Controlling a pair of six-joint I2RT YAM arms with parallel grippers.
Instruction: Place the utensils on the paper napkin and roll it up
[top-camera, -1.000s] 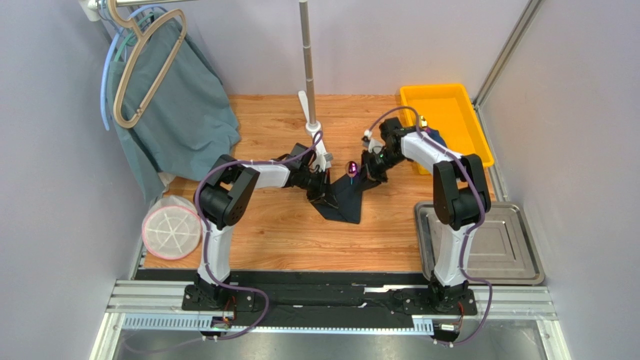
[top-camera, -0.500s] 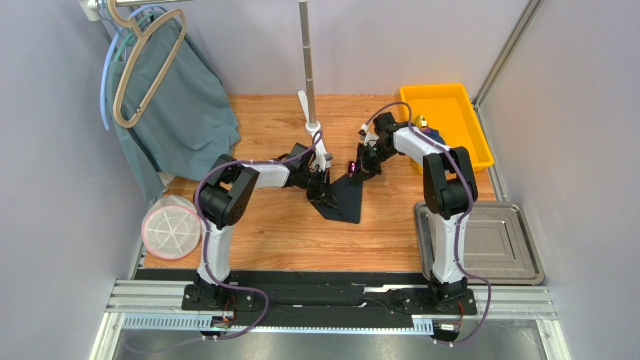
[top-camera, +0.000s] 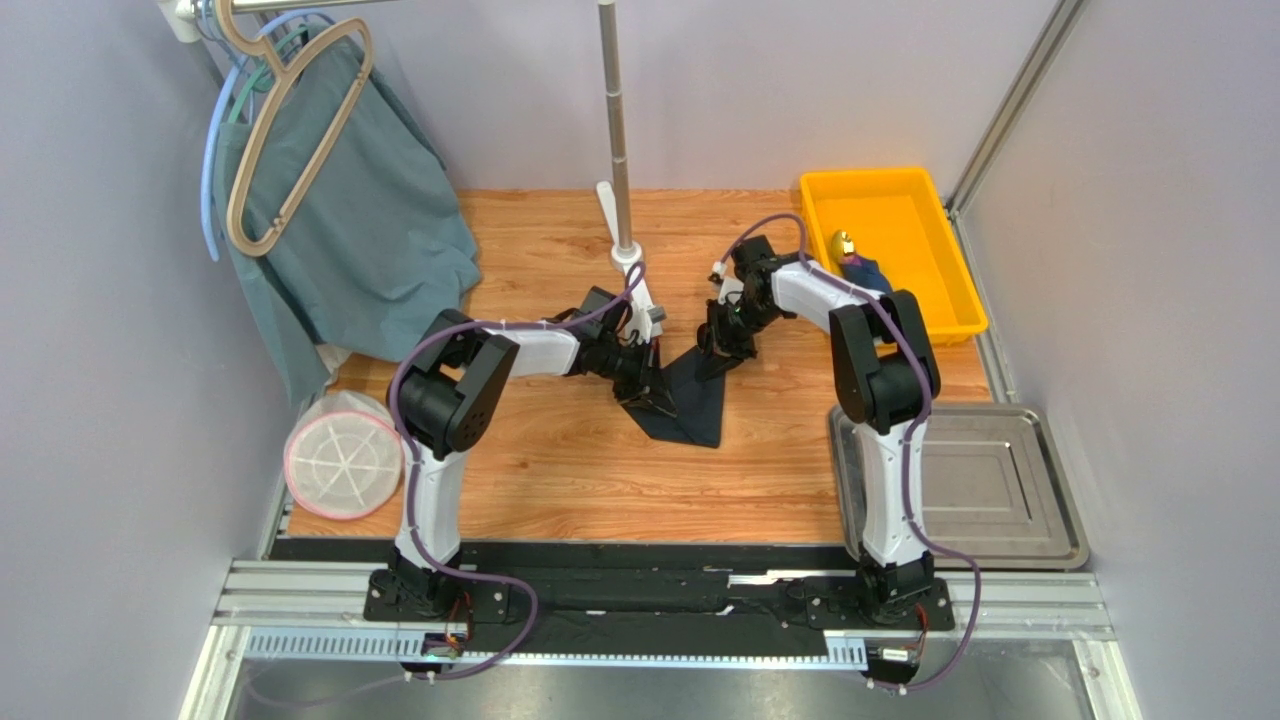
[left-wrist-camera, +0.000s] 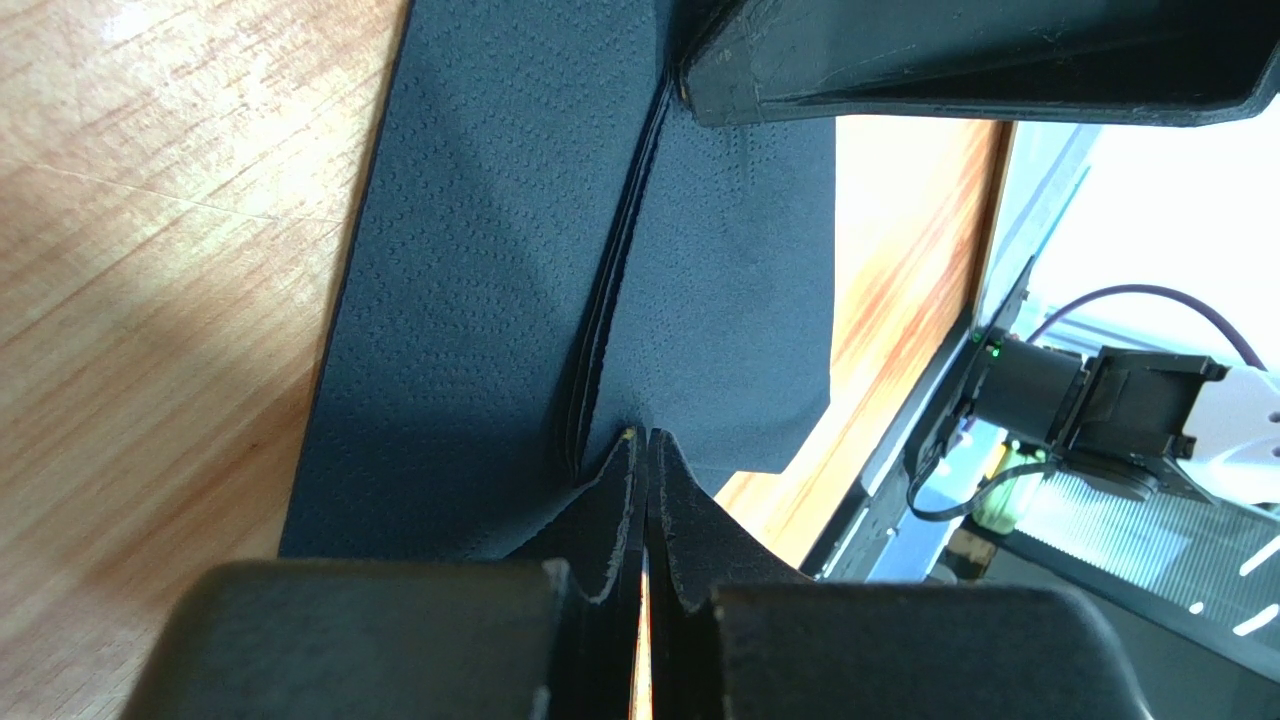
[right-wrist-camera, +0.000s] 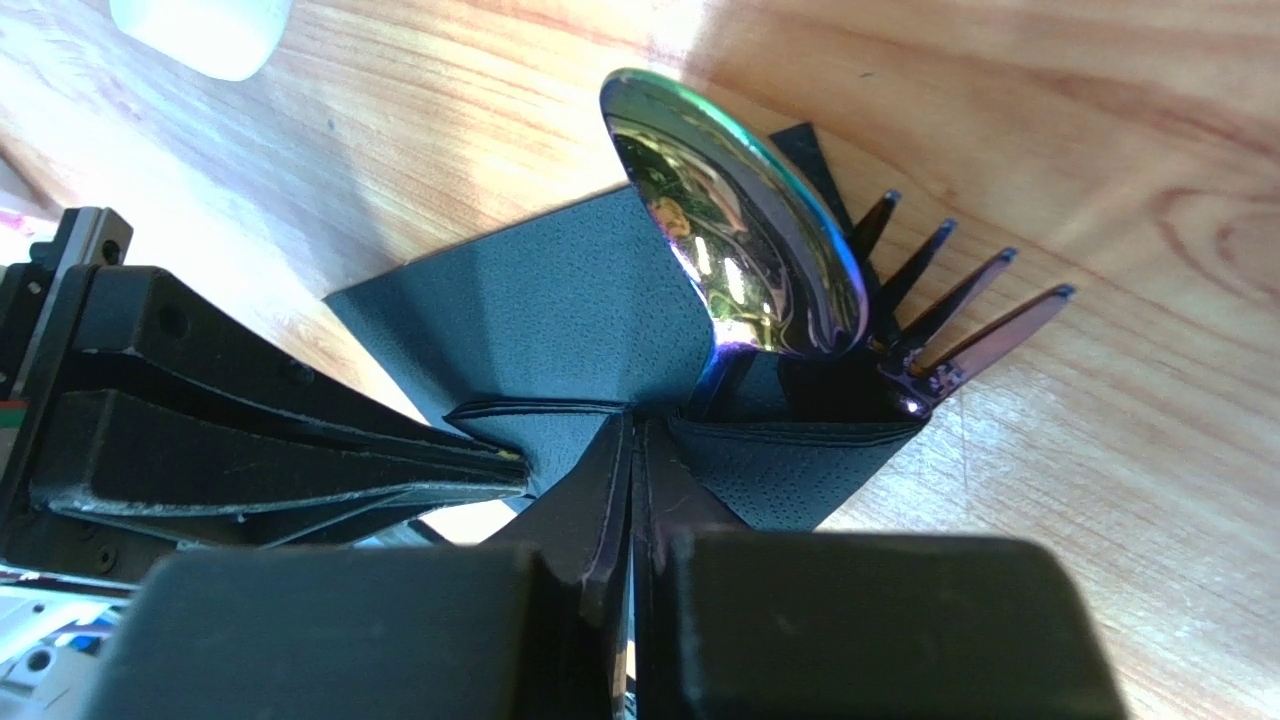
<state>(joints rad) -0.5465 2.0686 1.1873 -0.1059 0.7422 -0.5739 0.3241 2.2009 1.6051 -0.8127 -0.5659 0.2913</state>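
We see a black paper napkin, dull, with tiny bumps. The spoon is shiny rainbow metal. The fork is shiny too. The wood table looks smooth.

I'm driving a robotics lab test cell, not a home or kitchen. A wooden benchtop sits boxed in by plain grey panels, with robot arms bolted to aluminium rails along its near edge.
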